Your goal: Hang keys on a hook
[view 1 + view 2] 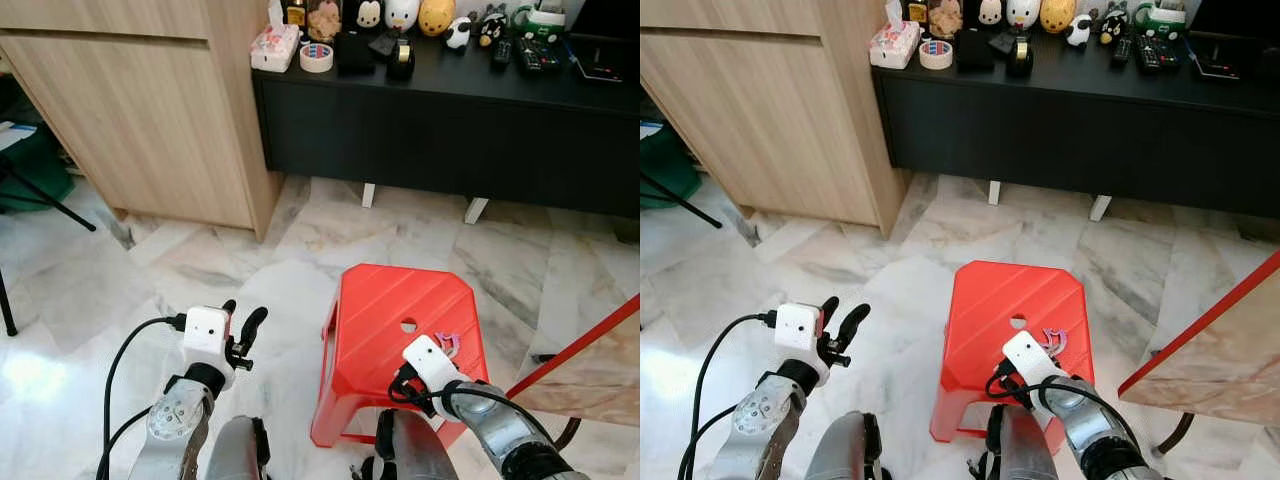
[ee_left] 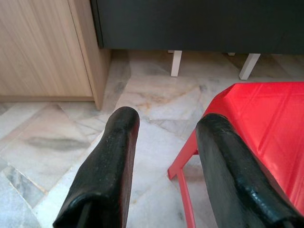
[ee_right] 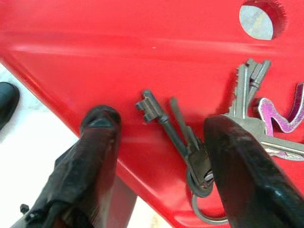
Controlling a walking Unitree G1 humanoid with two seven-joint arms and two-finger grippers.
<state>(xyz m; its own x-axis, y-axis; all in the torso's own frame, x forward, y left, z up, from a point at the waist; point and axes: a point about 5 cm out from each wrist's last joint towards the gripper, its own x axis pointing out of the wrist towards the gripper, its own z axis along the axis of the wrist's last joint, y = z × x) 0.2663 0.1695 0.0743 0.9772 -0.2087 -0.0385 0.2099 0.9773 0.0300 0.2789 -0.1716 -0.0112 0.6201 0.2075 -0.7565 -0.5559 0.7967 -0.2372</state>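
Silver keys (image 3: 199,142) on ring, pink tag, lying flat on red stool (image 3: 142,42)

A red plastic stool (image 1: 400,330) stands on the pale marbled tile floor (image 1: 200,260), right of centre before the robot. A bunch of grey metal keys with a pink tag (image 3: 223,128) lies on the stool's seat, toward its near right corner, near the round hole (image 3: 259,19) in the seat. The right gripper (image 3: 161,156) sits over the keys, one finger left of them and the other over the middle of the bunch. The left gripper (image 1: 238,330) hangs above the floor, left of the stool. Behind the stool stands a long black low cabinet (image 1: 450,130) with small ornaments and tape rolls (image 1: 400,30) on top; a tall light wooden cupboard (image 1: 140,110) adjoins its left end.
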